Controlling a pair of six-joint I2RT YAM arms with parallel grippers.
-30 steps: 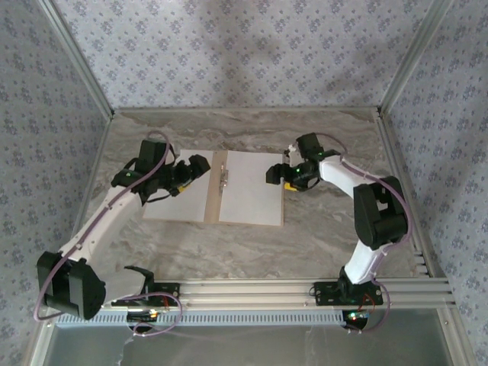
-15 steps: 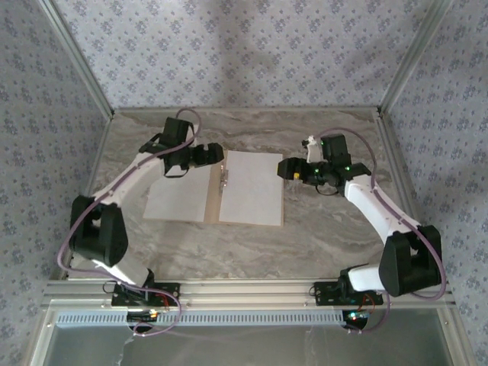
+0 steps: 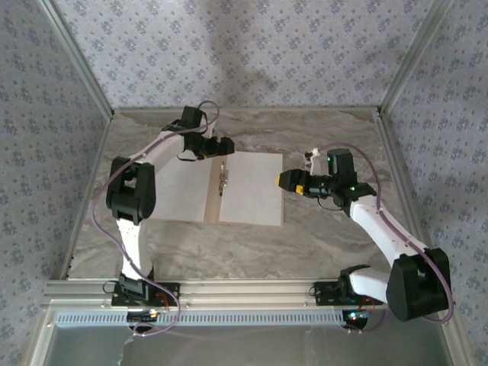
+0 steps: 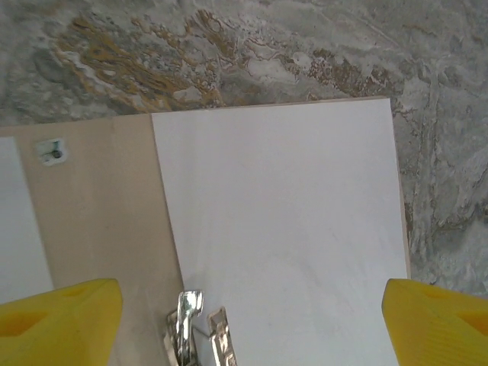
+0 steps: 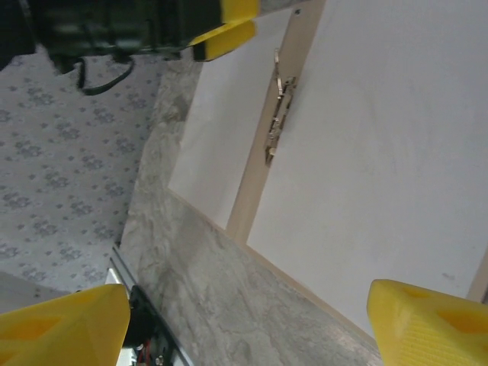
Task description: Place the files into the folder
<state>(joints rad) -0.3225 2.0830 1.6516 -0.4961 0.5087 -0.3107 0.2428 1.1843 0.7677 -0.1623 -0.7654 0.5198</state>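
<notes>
A grey-brown marbled tabletop [image 3: 328, 236] lies beneath the left gripper [image 3: 223, 145] and right gripper [image 3: 282, 181]; pale floral-papered walls [image 3: 244, 53] rise beyond and beside them, edged by aluminium posts [image 3: 76, 57].

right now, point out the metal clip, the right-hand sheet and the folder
metal clip [image 5: 280, 107], right wrist view, its middle
right-hand sheet [image 3: 252, 187], top view, its centre
folder [image 4: 99, 213], left wrist view, bare tan strip

Tan cardboard folder [image 3: 214, 202] open flat on the marbled table [image 3: 320, 229], small metal clip [image 3: 222, 180] on its bare centre strip, blank white left sheet [image 3: 181, 192] and right sheet [image 3: 252, 189] covering its two leaves
</notes>
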